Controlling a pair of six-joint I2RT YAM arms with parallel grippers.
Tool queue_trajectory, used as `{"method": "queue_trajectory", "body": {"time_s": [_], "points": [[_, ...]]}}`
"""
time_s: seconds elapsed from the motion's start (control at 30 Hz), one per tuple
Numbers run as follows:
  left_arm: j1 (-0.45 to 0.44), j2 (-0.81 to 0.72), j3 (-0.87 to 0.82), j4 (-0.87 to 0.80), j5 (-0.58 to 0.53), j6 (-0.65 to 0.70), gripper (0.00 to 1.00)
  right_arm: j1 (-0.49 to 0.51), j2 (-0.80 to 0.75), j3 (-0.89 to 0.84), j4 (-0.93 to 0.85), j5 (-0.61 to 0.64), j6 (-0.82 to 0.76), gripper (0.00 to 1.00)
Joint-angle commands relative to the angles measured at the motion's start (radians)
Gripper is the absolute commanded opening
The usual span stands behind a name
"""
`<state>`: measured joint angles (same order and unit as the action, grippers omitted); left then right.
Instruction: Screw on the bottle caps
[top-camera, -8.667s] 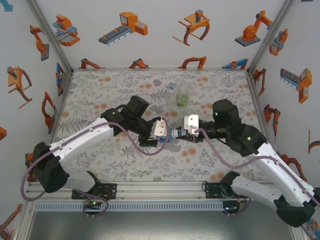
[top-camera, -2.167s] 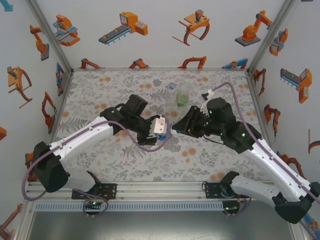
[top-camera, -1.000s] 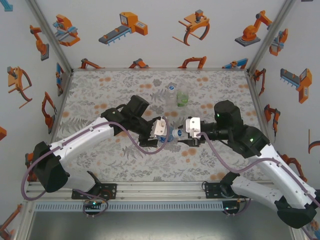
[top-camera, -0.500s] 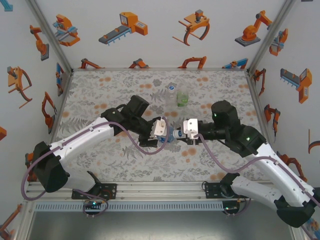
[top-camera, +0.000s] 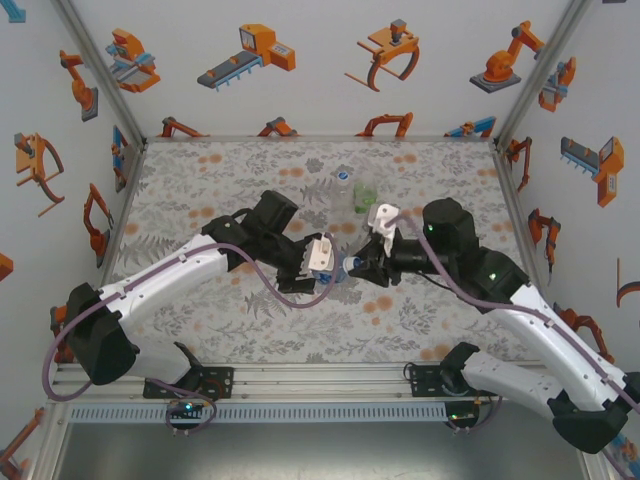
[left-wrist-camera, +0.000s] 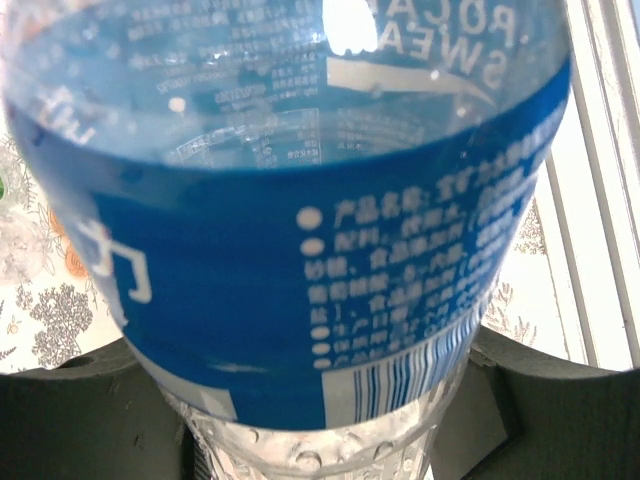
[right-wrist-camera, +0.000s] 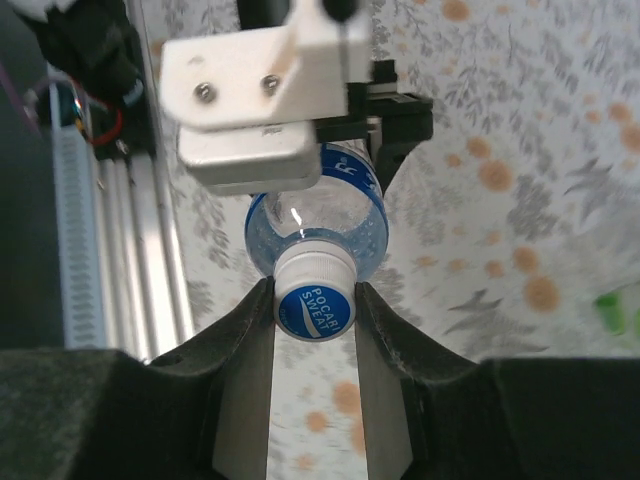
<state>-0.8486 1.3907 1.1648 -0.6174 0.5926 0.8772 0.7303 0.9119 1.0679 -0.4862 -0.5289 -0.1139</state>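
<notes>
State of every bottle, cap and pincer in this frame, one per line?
blue-label bottle: on its side, held by the left pincer.
cap: on that bottle's neck, clamped by the right pincer.
left pincer: shut on the blue-label bottle.
right pincer: shut on the cap.
green-tinted bottle: upright, far side, untouched.
clear bottle: upright beside it; cap too small to tell.
</notes>
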Motion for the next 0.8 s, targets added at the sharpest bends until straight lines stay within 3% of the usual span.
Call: {"method": "queue_trajectory", "body": {"time_s": [0.0,0.2,0.3,0.37,0.43,0.53,0.7,0.77], "points": [[0.0,-0.01,0.024,0.038,-0.016,-0.012,0.0,0.0,0.013,-0.014,0.065,0.16,0.56,0.0],[0.002,0.0,0.021,0.067,-0.067,-0.045,0.0,0.0,0.018,-0.028,0.043,0.278,1.07,0.0],[0.002,-0.002,0.018,0.074,-0.078,-0.049,0.0,-0.001,0.045,0.018,-0.056,0.343,1.22,0.0],[0.002,-0.005,0.018,0.073,-0.077,-0.049,0.0,0.0,0.067,0.04,-0.049,0.325,1.238,0.0],[0.002,-0.006,0.016,0.074,-0.077,-0.047,0.0,0.0,0.083,0.059,-0.039,0.309,1.222,0.03],[0.003,-0.008,0.016,0.074,-0.078,-0.044,0.0,0.0,0.086,0.079,-0.037,0.315,1.112,0.18],[0.01,-0.009,0.013,0.073,-0.065,-0.043,0.0,-0.001,0.067,0.13,-0.033,0.313,0.726,0.43],[0.015,-0.008,0.016,0.07,-0.05,-0.043,0.0,-0.002,0.069,0.158,-0.045,0.28,0.555,0.46]]}}
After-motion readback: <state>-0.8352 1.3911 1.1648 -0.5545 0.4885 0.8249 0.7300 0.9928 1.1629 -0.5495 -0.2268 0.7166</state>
